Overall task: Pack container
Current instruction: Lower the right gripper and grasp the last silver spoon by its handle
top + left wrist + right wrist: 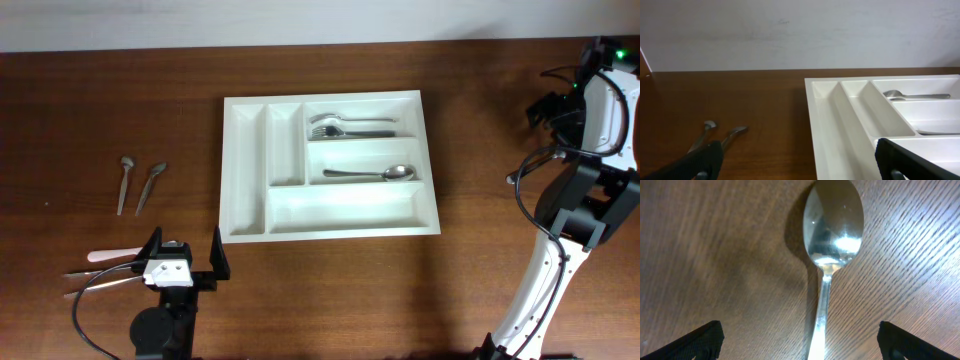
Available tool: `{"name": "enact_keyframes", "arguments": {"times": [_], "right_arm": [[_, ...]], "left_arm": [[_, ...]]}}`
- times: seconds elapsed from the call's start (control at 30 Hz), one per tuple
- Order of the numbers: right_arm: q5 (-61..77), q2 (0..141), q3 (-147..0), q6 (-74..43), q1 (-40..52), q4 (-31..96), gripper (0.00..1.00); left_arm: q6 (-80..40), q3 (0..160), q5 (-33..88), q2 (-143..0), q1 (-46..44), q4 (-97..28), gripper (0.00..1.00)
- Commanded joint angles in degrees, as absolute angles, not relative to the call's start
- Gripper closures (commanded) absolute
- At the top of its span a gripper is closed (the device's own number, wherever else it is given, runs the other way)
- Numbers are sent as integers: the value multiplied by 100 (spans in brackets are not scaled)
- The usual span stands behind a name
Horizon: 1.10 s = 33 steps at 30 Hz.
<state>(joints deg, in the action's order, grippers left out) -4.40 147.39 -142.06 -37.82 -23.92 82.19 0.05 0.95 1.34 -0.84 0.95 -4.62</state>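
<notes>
R pincer [800, 341] spread over spoon [833, 230], wrist cam only, container [245, 170] overhead

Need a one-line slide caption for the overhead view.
White cutlery tray mid-table, utensils in two compartments; two spoons lie loose to its left, beyond the open left gripper.

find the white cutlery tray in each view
overhead: cutlery tray in the middle of the picture.
left wrist: its left end, lower right.
right wrist: not in it; only a spoon shows.
shared landmark: two loose spoons left of the tray, in overhead and left wrist.
</notes>
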Motion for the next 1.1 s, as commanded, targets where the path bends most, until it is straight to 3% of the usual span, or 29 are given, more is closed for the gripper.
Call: {"name": "enact_keyframes", "arguments": {"times": [0.0,1.07], "right_arm": [[-412,14770,-14092,-4189,-2410,8200,1],[-392,14772,-13161,-3472,-2488,7367,1]], "left_arm": [[93,54,198,-30,128,-451,1],[93,54,198,-30,130,-454,1]]}}
